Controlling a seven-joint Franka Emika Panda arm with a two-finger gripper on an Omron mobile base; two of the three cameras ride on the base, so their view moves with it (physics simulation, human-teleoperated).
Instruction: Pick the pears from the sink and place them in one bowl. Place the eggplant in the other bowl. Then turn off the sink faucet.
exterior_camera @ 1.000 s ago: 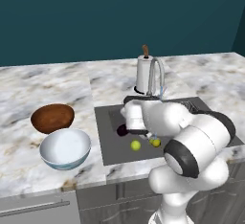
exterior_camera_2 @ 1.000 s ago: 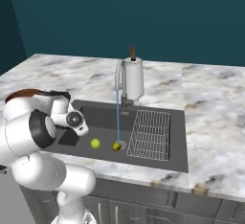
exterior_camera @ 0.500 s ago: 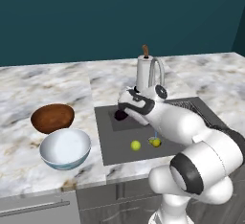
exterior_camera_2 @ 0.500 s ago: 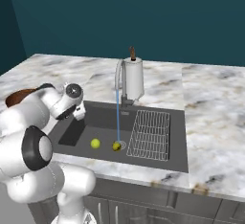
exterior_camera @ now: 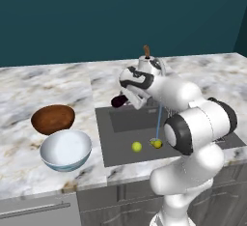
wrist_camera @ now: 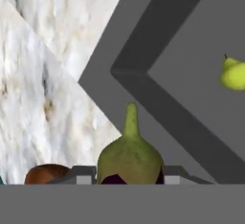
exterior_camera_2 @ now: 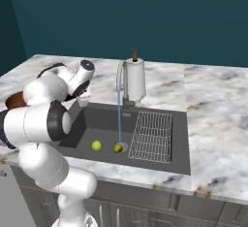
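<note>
The eggplant (exterior_camera: 118,101) is off the basin floor, pinched between the jaws of the gripper (exterior_camera: 126,99) and carried above the rear left corner of the sink (exterior_camera: 120,145). In the hand view its green stem cap (wrist_camera: 129,158) sits squarely between the two finger tips, stem pointing away from the hand, with the dark purple body just showing at the lower edge.

Two pears lie on the sink floor toward its front. One pear (exterior_camera: 137,147) rests apart to the left; the second pear (exterior_camera: 157,144) sits at the drain, directly under the water stream (exterior_camera_2: 119,119). The sink faucet (exterior_camera_2: 120,78) is running, a thin blue line falling from its spout to the drain. A wire rack (exterior_camera_2: 151,136) occupies the right side of the basin.

On the marble desk (exterior_camera: 53,92) left of the sink, the brown wooden bowl (exterior_camera: 53,119) stands behind the white and blue bowl (exterior_camera: 65,149), the two just beside each other. Both bowls hold nothing.

A white cylinder with a brown top (exterior_camera_2: 135,79) stands on the desk behind the sink, next to the faucet.
</note>
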